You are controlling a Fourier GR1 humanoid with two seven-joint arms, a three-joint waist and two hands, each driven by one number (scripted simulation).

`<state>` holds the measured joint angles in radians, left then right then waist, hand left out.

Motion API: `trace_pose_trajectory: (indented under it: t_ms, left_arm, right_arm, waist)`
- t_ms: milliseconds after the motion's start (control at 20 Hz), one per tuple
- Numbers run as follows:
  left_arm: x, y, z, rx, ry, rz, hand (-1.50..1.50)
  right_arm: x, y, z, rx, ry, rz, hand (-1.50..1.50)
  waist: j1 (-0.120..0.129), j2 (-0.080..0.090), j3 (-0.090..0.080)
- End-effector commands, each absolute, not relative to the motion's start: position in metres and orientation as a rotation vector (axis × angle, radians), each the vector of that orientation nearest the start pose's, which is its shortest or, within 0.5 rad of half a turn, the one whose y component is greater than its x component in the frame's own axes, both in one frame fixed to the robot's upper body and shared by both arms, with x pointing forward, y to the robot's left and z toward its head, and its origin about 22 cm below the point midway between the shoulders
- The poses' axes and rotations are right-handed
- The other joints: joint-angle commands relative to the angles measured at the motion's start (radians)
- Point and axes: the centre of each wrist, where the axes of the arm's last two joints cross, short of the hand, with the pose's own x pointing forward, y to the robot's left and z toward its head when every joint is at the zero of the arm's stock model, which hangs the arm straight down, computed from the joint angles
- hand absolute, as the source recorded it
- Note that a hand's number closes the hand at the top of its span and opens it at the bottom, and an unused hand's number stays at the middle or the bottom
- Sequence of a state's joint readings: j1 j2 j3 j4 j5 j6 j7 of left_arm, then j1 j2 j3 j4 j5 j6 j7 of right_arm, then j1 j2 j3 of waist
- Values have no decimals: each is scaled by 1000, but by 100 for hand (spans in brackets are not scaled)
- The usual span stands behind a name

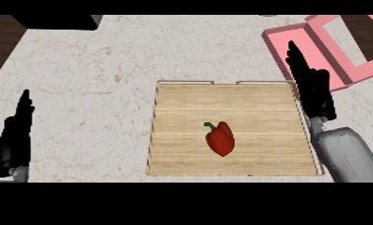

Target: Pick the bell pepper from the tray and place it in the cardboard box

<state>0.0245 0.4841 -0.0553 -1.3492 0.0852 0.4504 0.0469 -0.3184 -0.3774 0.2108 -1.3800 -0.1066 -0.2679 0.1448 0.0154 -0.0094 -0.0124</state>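
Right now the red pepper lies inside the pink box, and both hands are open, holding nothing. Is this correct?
Not quite. The head view shows the red pepper lying on the wooden tray, not inside the pink box. The rest holds: the left hand and the right hand are open and hold nothing.

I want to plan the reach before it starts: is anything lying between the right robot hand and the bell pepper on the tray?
Nothing visible does. The bell pepper lies alone on the wooden tray, and the right robot hand hovers open over the tray's right edge, with only bare wood between them.
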Motion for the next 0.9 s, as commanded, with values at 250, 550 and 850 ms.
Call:
trace_pose_trajectory:
  t_ms: [250, 550, 850]
  left_arm:
    - [274, 280, 52, 320, -1731, -429, 0]
    - [282, 265, 65, 116, -1755, -532, 0]
    - [290, 257, 65, 105, -1748, -517, 0]
  right_arm:
    - [320, -205, 198, 204, -2129, 455, -150]
    - [320, -276, 159, 40, -2093, 812, -150]
    - [309, -286, 170, -39, -2170, 1193, -150]
  waist:
    - [-65, -14, 15]
    - [-23, 14, 14]
    - [-19, 12, 13]
